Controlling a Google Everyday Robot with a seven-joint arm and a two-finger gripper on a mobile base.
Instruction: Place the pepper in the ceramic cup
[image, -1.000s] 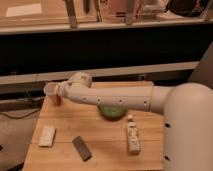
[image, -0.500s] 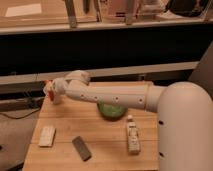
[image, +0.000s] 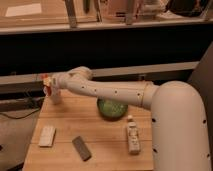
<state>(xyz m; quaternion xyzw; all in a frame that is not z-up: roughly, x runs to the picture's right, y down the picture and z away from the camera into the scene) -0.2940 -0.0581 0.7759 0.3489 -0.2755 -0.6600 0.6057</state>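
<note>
My gripper (image: 48, 86) is at the far left corner of the wooden table (image: 100, 145), at the end of the white arm that reaches in from the right. It is shut on the small red-orange pepper (image: 47, 91), which shows between the fingers. The white ceramic cup (image: 56, 97) stands on the table directly under and slightly right of the gripper, partly hidden by the wrist. The pepper is held at about the height of the cup's rim, at its left side.
A wide green bowl (image: 112, 108) sits mid-table under the forearm. A white bottle (image: 132, 135) lies at the right front, a dark flat block (image: 81, 148) at the front middle, and a pale flat pack (image: 47, 136) at the front left. A dark shelf runs behind the table.
The gripper with the pepper has moved slightly left and up, still at the far left corner by the cup.
</note>
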